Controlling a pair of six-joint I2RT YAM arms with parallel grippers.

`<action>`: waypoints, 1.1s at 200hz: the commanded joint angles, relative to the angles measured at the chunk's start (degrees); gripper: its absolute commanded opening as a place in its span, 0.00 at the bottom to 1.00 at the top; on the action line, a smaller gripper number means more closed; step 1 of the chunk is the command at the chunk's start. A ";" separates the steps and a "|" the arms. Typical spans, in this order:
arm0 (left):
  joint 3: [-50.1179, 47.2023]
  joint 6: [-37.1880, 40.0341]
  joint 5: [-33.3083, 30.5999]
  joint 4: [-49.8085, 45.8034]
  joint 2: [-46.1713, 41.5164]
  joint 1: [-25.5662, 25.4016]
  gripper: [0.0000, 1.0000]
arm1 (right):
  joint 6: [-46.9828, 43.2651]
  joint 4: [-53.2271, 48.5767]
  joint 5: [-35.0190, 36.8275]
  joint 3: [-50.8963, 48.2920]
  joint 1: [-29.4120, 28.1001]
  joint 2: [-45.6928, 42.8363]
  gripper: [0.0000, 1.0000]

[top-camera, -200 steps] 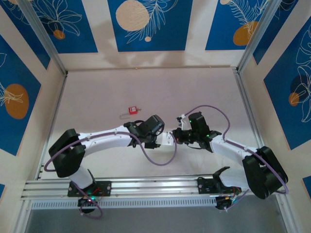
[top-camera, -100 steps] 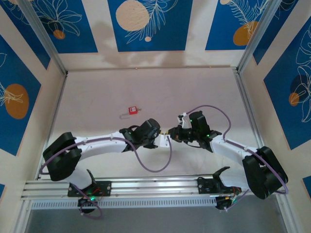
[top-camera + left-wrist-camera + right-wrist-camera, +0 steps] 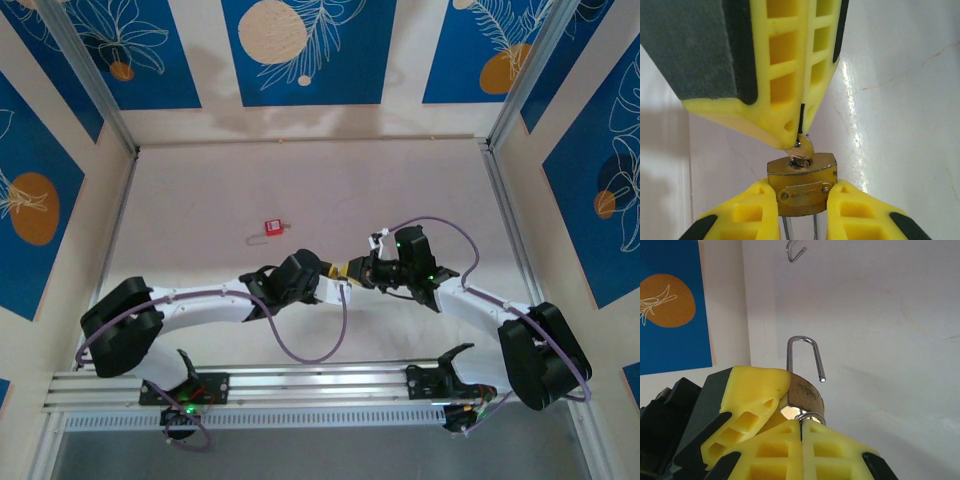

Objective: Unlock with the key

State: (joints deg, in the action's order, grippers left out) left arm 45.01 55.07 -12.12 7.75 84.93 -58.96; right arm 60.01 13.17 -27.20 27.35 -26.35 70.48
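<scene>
Lying on the pale table (image 3: 200, 190), behind the arms, is a red padlock (image 3: 272, 228). Nearer centre, the left gripper (image 3: 802, 192) clamps a brass padlock (image 3: 802, 182) by its sides, its shackle (image 3: 802, 338) showing one free end. The key (image 3: 801, 151) sits in the keyhole, pinched between the clenched fingers of the right gripper (image 3: 800, 137).

Key (image 3: 801, 150) in the brass padlock (image 3: 801, 191)

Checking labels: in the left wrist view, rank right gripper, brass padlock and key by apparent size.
1. right gripper, cut off by the frame
2. brass padlock
3. key, only partly visible
</scene>
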 commanded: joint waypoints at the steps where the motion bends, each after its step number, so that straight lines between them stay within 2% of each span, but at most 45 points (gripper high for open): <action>1: 2.71 0.47 3.69 10.71 -1.45 -2.22 0.00 | 1.68 2.16 -8.12 0.46 -1.36 0.57 0.00; 12: 3.44 -0.58 3.94 8.12 -1.34 -2.21 0.00 | 0.26 -0.27 -7.74 1.12 -0.66 -0.41 0.01; 45: 5.25 -4.66 5.21 0.71 -1.41 -1.44 0.00 | -6.15 -12.19 -5.23 2.88 3.59 -6.79 0.25; 85: 7.80 -8.31 9.34 -8.09 -0.79 -0.21 0.00 | -11.22 -20.29 -4.43 3.40 8.36 -12.86 0.37; 144: 12.88 -12.61 15.66 -16.88 1.40 1.64 0.00 | -16.28 -23.61 -1.65 2.16 7.67 -13.89 0.41; 165: 14.86 -13.13 17.57 -20.03 2.40 1.83 0.00 | -17.99 -22.79 -2.84 2.59 6.09 -12.32 0.41; 220: 16.86 -13.74 18.81 -22.72 3.83 1.92 0.00 | -19.27 -19.55 -2.25 3.93 2.13 -8.63 0.41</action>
State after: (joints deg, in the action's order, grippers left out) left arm 59.86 42.28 4.12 -12.53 88.51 -57.49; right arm 42.54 -7.77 -29.39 29.54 -23.44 60.99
